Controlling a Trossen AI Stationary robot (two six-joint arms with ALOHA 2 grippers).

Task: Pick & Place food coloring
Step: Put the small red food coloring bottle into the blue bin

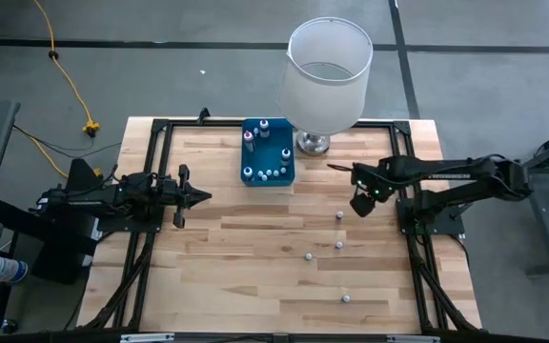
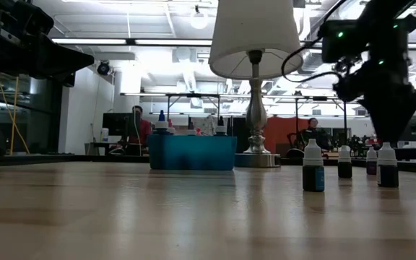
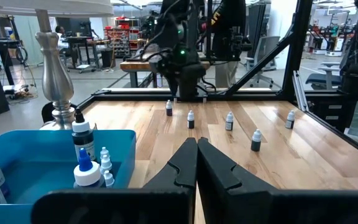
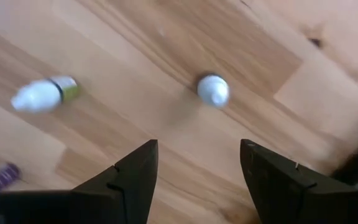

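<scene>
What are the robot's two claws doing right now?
Left gripper: shut, holding nothing.
Right gripper: open, empty, above a loose food coloring bottle.

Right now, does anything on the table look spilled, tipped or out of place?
Nothing stands out. The small white-capped food coloring bottles stand upright, loose on the wooden table; others sit in the blue plastic bin. The open right gripper hovers above one.

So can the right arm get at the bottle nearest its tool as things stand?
Probably yes. The right tool hangs open above the table, and the nearest bottle stands upright just ahead of its fingers with bare wood around it; the next bottle stands well apart.
</scene>
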